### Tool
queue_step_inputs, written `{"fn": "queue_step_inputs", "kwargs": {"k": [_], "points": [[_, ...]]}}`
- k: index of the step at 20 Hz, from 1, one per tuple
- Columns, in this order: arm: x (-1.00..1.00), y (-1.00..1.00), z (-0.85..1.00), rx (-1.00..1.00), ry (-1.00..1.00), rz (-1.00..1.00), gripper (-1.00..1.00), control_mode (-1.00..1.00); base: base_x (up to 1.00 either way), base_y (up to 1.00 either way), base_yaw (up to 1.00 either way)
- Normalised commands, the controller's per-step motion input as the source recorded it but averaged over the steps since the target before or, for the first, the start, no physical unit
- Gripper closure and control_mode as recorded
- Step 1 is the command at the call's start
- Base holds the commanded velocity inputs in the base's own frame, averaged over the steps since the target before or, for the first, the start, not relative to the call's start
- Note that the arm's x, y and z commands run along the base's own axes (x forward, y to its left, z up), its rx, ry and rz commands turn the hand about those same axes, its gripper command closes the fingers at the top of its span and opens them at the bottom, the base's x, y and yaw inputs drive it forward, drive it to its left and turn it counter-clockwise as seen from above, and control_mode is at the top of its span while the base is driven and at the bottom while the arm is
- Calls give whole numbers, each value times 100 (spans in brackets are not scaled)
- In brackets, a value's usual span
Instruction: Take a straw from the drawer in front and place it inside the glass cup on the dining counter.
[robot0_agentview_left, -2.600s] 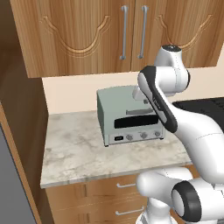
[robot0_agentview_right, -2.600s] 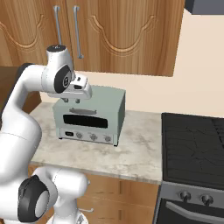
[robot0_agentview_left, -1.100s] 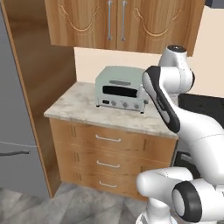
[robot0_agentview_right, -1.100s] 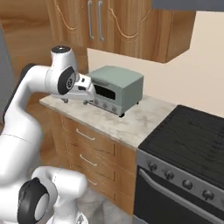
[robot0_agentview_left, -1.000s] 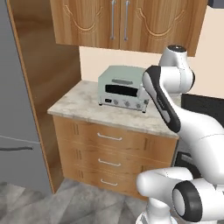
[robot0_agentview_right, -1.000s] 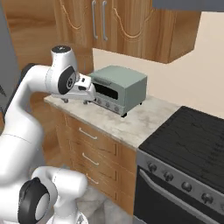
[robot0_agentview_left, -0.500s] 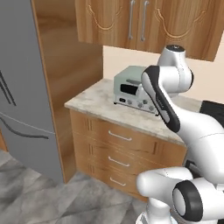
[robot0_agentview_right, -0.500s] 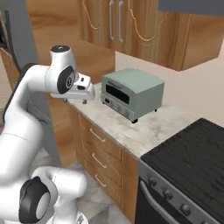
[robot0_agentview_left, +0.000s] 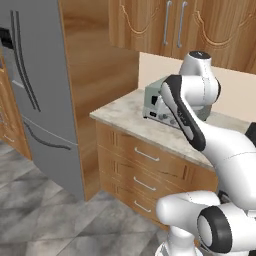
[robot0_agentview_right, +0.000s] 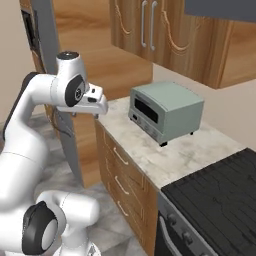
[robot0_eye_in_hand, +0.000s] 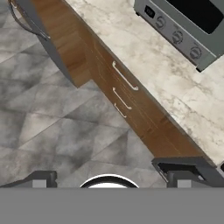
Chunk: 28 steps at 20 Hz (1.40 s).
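Right base view: the white arm's two-finger gripper (robot0_agentview_right: 100, 111) hangs left of centre, near the grey-green toaster oven (robot0_agentview_right: 166, 112). Hand view's lower corners show its dark fingertips (robot0_eye_in_hand: 41, 178) spread wide, empty.

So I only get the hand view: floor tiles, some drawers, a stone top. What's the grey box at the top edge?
Observer: A grey toaster oven, standing on the small marbled counter above the stacked drawers.
Visitor: Anything next to that counter?
Observer: A black stove butts up against one end.
Visitor: And above it?
Observer: Wooden wall cabinets with long silver handles.
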Motion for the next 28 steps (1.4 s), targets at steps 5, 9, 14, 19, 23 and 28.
{"fn": "queue_step_inputs", "kwargs": {"k": [5, 9, 14, 19, 23, 28], "points": [[0, 0, 0, 0, 0, 0, -100, 100, -12, -56, 23], [0, 0, 0, 0, 0, 0, -100, 100, -15, -49, 22], [0, 0, 0, 0, 0, 0, -100, 100, -10, -54, 23], [0, 0, 0, 0, 0, 0, -100, 100, -2, -61, 24], [0, 0, 0, 0, 0, 0, -100, 100, 3, 0, 3], [1, 22, -48, -10, 8, 0, -100, -100, 2, 1, 0]]}}
